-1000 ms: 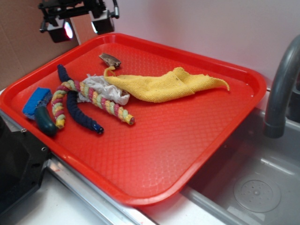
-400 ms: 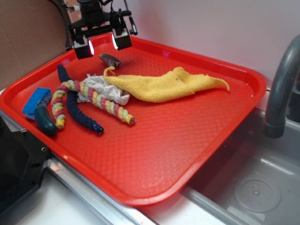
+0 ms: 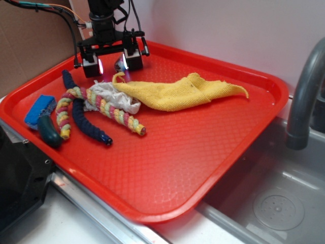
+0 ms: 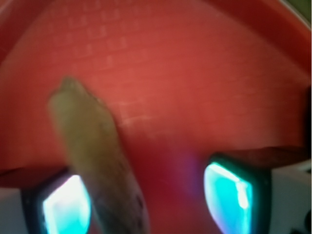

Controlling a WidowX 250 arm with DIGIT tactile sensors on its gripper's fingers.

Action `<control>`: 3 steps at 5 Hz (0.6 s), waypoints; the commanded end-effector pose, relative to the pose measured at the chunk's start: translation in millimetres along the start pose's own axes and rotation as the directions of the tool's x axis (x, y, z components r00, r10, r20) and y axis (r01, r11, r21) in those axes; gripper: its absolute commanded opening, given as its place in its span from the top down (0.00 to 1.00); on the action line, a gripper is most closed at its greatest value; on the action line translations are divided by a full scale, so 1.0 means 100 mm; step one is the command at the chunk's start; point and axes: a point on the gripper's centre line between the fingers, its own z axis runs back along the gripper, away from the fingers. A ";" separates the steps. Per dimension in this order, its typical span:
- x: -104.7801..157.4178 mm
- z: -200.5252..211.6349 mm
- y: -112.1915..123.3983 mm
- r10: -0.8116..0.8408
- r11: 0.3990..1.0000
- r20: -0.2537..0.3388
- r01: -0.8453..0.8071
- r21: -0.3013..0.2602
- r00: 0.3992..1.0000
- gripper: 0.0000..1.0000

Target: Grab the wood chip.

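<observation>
Pincer (image 3: 112,65) spread open over the chip (image 3: 120,63), back part of the tray (image 3: 203,168).

Left to right on the tray: a blue sponge (image 3: 39,110) and a green pickle toy (image 3: 49,131) are found together at the left edge; a braided rope (image 3: 104,108) and a navy rope (image 3: 81,118) are laid crossing; a white rag (image 3: 112,95) is partly covered by the rope; the chip is seen low between the fingers (image 3: 133,59), close to the right one in the exterior view, lying near the left pad (image 4: 66,204) in the blurred wrist view; a yellow cloth (image 3: 177,91) is spread toward the middle. A faucet (image 3: 304,91) and sink (image 3: 274,203) are placed at the right.
</observation>
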 end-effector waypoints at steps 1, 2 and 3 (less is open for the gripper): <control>0.12 0.04 0.01 -0.020 0.999 0.011 0.021 -0.038 1.000 1.00; 0.15 0.29 0.03 -0.064 0.994 0.029 0.066 -0.084 0.998 1.00; 0.05 0.81 0.23 -0.179 0.979 0.024 0.181 -0.090 0.983 1.00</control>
